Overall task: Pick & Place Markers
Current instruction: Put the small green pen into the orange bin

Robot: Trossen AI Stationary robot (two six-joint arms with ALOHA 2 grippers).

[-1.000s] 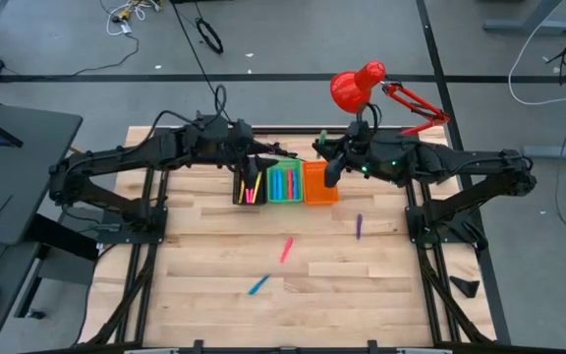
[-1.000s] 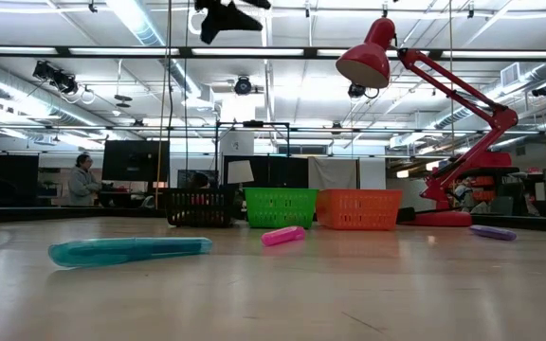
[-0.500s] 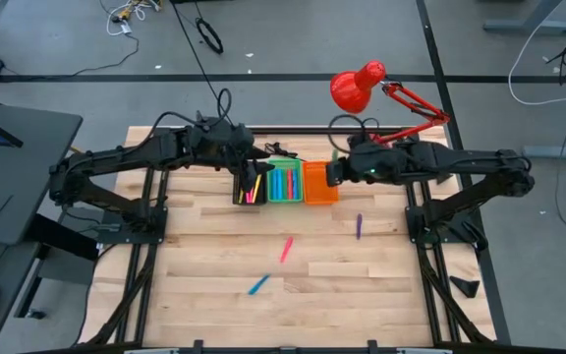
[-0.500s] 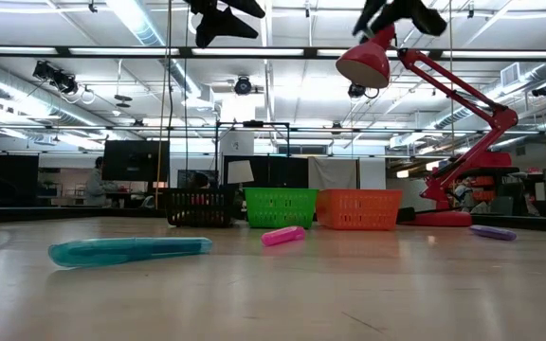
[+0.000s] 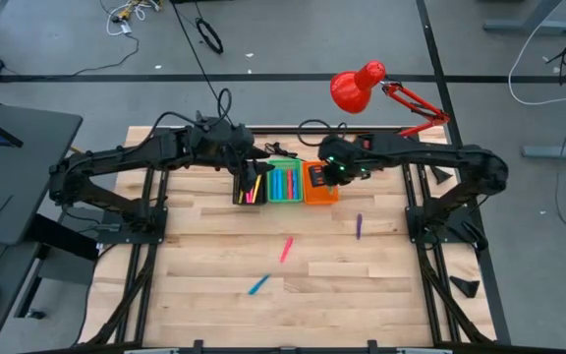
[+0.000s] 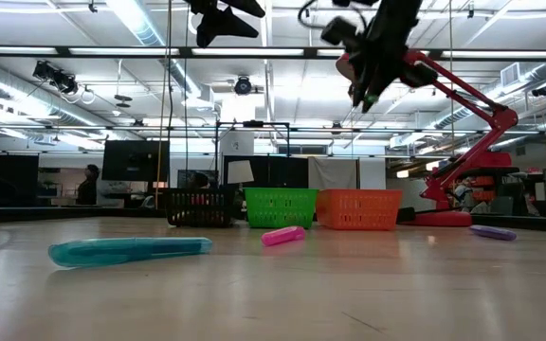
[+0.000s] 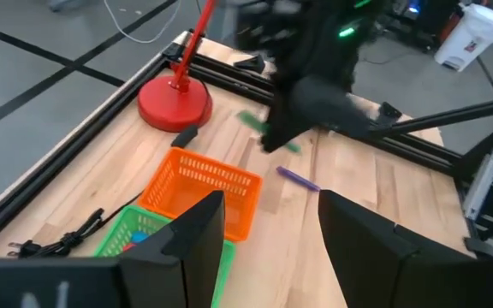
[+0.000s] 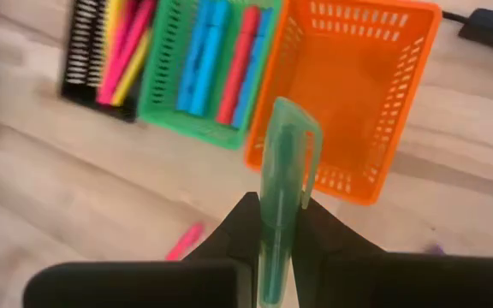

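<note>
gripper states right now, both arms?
Left gripper: open, empty, above the black bin.
Right gripper: shut on a green marker, over the orange bin.

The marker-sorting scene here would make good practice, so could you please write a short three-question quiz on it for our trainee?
1. True or false: the right gripper is shut on a green marker.
2. Which bin has no markers in it? A) black bin B) green bin C) orange bin
3. Fill in: apart from the one being carried, ___ markers lie loose on the table.

Key
1. True; the marker stands between its fingers, above the orange bin's near edge.
2. C.
3. Three: the blue marker, the pink marker and the purple marker.
</note>
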